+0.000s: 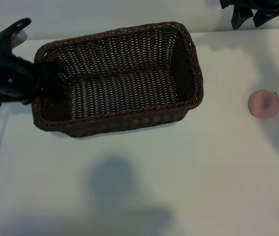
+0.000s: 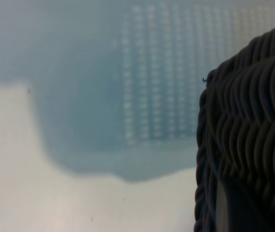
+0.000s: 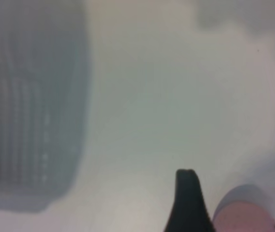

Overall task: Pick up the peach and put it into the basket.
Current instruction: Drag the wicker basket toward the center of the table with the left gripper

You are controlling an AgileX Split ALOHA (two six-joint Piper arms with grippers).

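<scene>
The dark brown wicker basket point(image 1: 129, 115) sits left of centre on the white table. My left gripper point(image 1: 45, 77) is at the basket's left end, shut on its rim, one finger inside the wall and one outside. In the left wrist view the basket's weave point(image 2: 253, 121) fills one side, with a pale finger pad point(image 2: 222, 208) against it. The pink peach point(image 1: 264, 103) lies alone at the right, well apart from the basket. My right gripper point(image 1: 251, 14) hangs open at the far right, beyond the peach. In the right wrist view the peach point(image 3: 246, 217) lies just outside one dark finger point(image 3: 188, 203).
The white table point(image 1: 144, 187) stretches bare in front of the basket, crossed by a soft shadow point(image 1: 120, 191). The table's far edge runs behind the basket.
</scene>
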